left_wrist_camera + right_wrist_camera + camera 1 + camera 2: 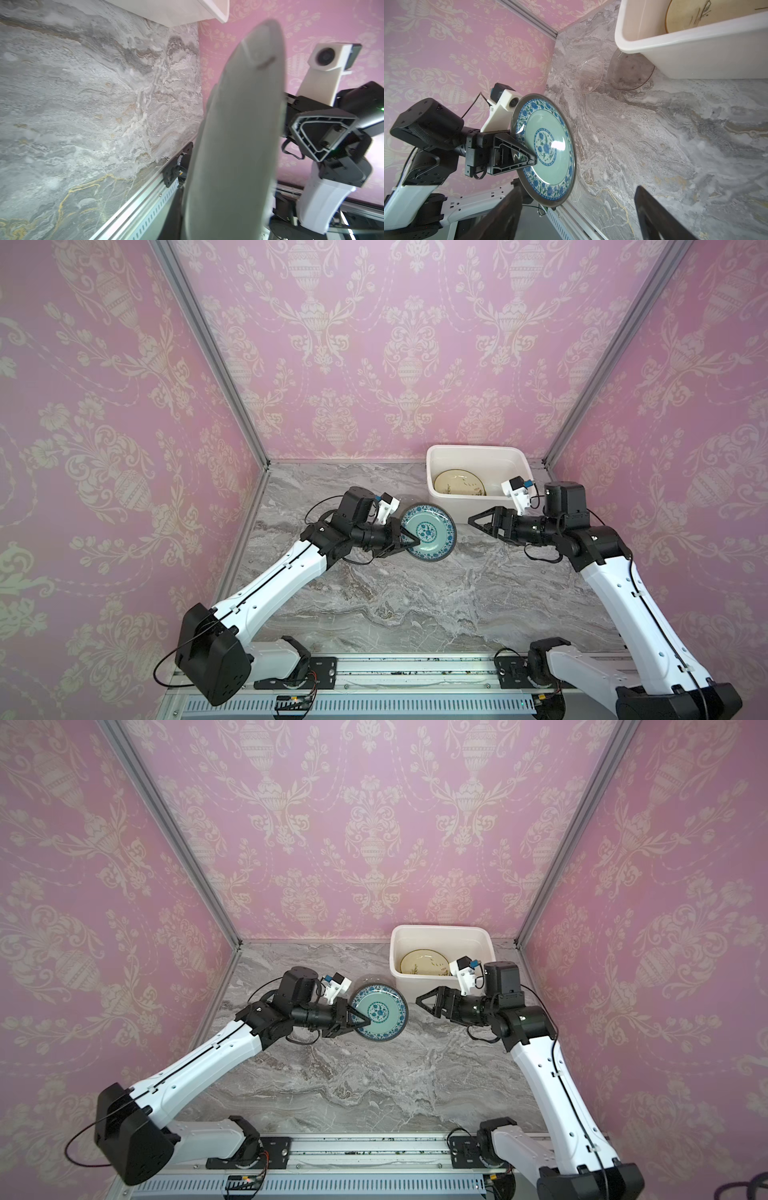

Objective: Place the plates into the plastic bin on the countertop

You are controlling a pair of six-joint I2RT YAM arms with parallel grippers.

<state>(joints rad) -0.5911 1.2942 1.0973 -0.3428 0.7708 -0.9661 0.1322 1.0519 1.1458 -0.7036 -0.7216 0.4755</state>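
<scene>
Holding the teal plate point(430, 537) tilted mid-frame, the left gripper point(405, 546) pinches its rim; the right gripper point(478, 525) gapes wide, empty.

A white plastic bin point(457, 508), smooth with a soft sheen, stands on a grey marble-patterned countertop point(415, 605) of smooth, low-sheen stone look with white and brown veins. Inside the bin lies a cream plate point(459, 483), glazed and shiny. Left of the bin, a teal patterned plate point(550, 133) has a glossy glazed face catching bright glare; its back looks matt pale grey. Just beside the bin lie two clear glass plates point(630, 72), transparent and smooth. Well in front of the bin runs a brushed silver metal rail point(415, 670). Behind the bin hangs matt pink wallpaper point(374, 344).
</scene>
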